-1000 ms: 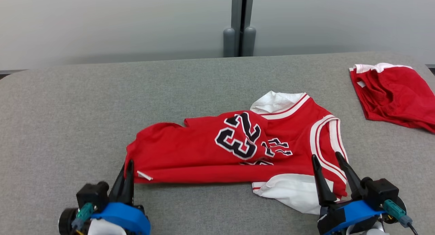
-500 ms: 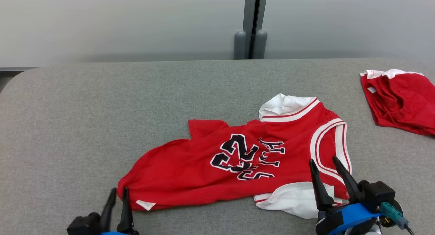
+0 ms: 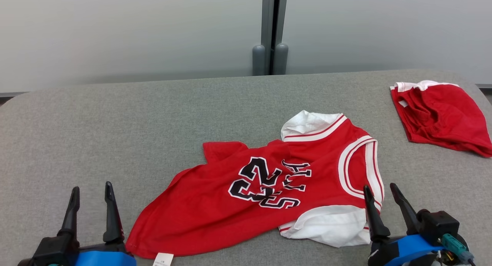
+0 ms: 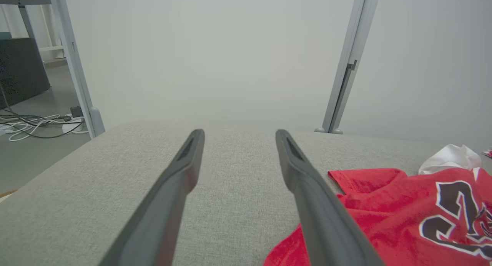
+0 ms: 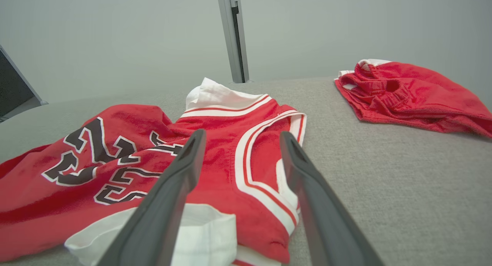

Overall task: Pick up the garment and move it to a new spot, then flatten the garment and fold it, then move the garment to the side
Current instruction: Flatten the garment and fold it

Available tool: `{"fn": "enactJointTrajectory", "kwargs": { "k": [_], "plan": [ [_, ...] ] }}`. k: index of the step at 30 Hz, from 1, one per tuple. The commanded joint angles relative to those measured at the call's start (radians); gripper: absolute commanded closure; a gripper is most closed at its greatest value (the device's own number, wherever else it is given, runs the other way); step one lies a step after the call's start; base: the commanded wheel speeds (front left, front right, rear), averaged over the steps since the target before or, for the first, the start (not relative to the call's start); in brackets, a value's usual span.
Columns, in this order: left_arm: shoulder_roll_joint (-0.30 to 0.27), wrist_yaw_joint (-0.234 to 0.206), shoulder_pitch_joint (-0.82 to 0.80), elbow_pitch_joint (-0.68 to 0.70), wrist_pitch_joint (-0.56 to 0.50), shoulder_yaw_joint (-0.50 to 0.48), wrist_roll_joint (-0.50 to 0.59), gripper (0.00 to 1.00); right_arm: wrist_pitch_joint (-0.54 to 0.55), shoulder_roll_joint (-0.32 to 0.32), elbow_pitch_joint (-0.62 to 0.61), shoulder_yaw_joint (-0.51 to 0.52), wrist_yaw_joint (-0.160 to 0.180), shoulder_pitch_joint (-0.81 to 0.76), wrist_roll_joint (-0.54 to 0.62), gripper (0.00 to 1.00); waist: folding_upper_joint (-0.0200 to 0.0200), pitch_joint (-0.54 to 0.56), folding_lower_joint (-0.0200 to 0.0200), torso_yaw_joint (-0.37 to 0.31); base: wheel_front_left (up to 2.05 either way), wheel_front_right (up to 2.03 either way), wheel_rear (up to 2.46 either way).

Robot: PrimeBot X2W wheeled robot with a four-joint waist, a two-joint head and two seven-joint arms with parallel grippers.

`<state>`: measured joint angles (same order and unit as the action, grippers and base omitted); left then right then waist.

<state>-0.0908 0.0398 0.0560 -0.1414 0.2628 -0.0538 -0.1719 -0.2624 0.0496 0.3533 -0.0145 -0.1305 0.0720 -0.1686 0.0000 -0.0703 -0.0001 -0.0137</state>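
Observation:
The garment (image 3: 269, 185) is a red sleeveless jersey with white trim and a black number. It lies crumpled and partly twisted on the grey table (image 3: 115, 116), hem to the left, armholes to the right. My left gripper (image 3: 92, 187) stands open just left of the hem corner, apart from the cloth and empty. In the left wrist view the left gripper (image 4: 239, 132) points over bare table, with the garment (image 4: 403, 204) to its right. My right gripper (image 3: 380, 186) is open at the jersey's near right edge. In the right wrist view the right gripper (image 5: 241, 133) hovers over the garment's (image 5: 115, 158) armhole.
A second red garment (image 3: 438, 114) lies bunched at the table's far right, and also appears as a red bundle (image 5: 407, 93) in the right wrist view. A grey partition post (image 3: 270, 31) stands behind the table. Cables (image 4: 30, 123) lie on the floor past the left edge.
My left gripper has opened and let go of the jersey's hem corner, drawing back to the left. The cloth has settled onto the table. The right gripper stays open.

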Motion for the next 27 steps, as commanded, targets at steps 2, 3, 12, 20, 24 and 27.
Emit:
{"fn": "enactJointTrajectory", "kwargs": {
  "k": [2,3,12,20,24,27],
  "plan": [
    [0.004,0.017,-0.001,0.016,0.002,-0.030,0.023,0.00,-0.003,0.002,0.006,0.017,0.000,-0.023,0.005,0.00,0.0000,0.000,0.0001,-0.004,0.00,0.00,0.00],
    [0.007,0.024,0.002,0.013,0.002,-0.039,0.032,0.00,-0.003,0.002,0.008,0.024,-0.001,-0.025,0.006,0.00,0.0000,0.001,0.0001,-0.005,0.00,0.00,0.00],
    [0.018,0.056,0.003,-0.011,0.002,-0.087,0.078,0.00,-0.003,0.002,0.038,0.063,-0.001,-0.028,0.020,0.00,0.0000,-0.001,0.0001,-0.008,0.00,0.00,0.00],
    [0.030,0.069,-0.015,-0.015,0.002,-0.108,0.098,0.00,0.015,0.034,0.141,0.050,0.000,0.120,0.088,0.00,0.0000,-0.011,0.0001,-0.001,0.00,0.00,0.00],
    [0.034,0.074,-0.024,-0.017,0.002,-0.107,0.102,0.00,0.076,0.062,0.237,0.034,0.000,0.198,0.101,0.00,0.0000,-0.022,0.0001,0.006,0.00,0.00,0.00],
    [0.036,0.075,-0.029,-0.015,0.002,-0.103,0.103,0.00,0.107,0.073,0.291,0.023,0.000,0.225,0.102,0.00,0.0000,-0.027,0.0001,0.012,0.00,0.00,0.00]
  ]
}}
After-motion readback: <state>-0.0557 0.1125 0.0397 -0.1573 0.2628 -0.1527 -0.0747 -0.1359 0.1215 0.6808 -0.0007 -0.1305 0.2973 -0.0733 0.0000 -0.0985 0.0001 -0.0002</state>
